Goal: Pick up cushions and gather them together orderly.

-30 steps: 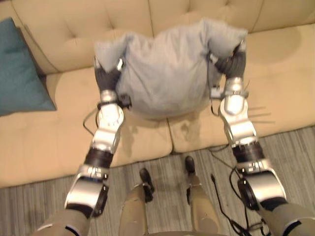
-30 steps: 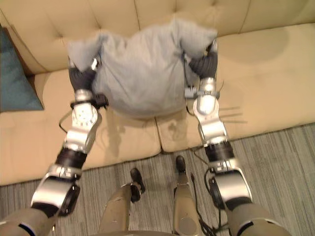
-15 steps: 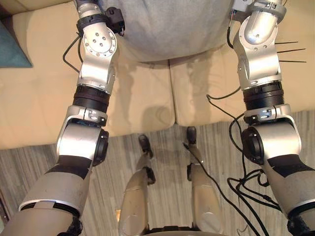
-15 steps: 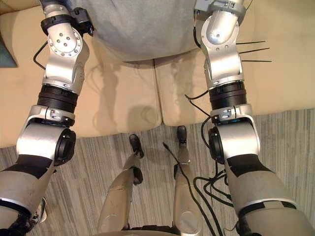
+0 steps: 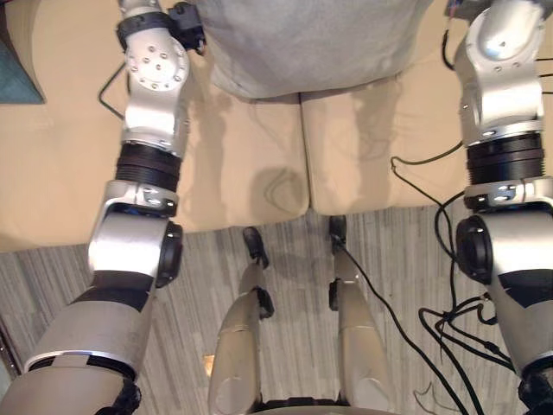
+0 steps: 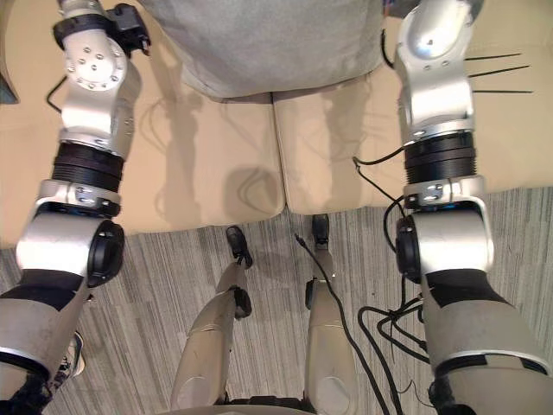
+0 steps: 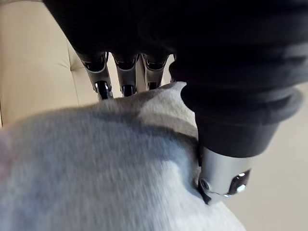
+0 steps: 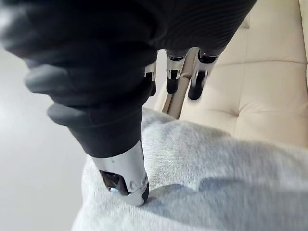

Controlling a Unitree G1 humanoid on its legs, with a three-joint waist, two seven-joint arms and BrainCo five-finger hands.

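On the sofa (image 5: 251, 164) seat, eye views: grey cushion (image 5: 311, 43) is resting at the middle seam; teal cushion (image 5: 13, 82) is lying at the left edge.
Left wrist view: left hand (image 7: 216, 57) is opening, letting go of the grey cushion.
Right wrist view: right hand (image 8: 120, 57) is letting go of it likewise.

The cushion (image 5: 311, 43) rests on the sofa (image 5: 251, 164), over the seam between its 2 seat pads. The left hand (image 7: 224, 175) lets go of its left side, the right hand (image 8: 125, 175) its right. A 2nd cushion (image 5: 13, 78) lies far left on the sofa.
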